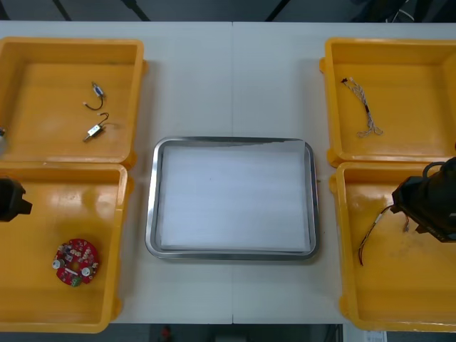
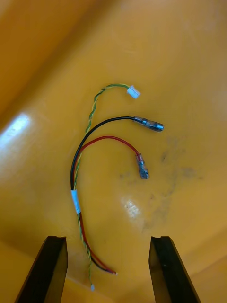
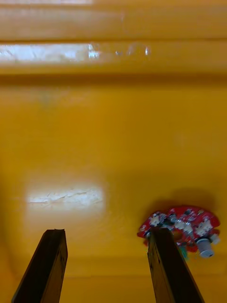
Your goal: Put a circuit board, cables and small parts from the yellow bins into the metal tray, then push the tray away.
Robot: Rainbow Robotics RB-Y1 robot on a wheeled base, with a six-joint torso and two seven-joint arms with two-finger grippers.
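The metal tray (image 1: 151, 214), white inside, lies mid-table with nothing in it. My right gripper (image 1: 407, 205) hangs open over the near right yellow bin (image 1: 399, 306). In the right wrist view its fingers (image 2: 108, 241) straddle the tail of a cable bundle (image 2: 75, 180) of black, red and twisted yellow-green wires on the bin floor (image 1: 372, 235). My left gripper (image 1: 13, 199) is open over the near left bin (image 1: 43, 299). The round red circuit board (image 1: 75, 261) lies just outside one of its fingers (image 3: 170, 265), and the board (image 3: 182, 225) is not held.
Two small metal parts (image 1: 97, 91) (image 1: 95, 130) lie in the far left bin. A twisted cable (image 1: 363, 107) lies in the far right bin. Bare table runs beyond the tray's far edge and on both sides of it.
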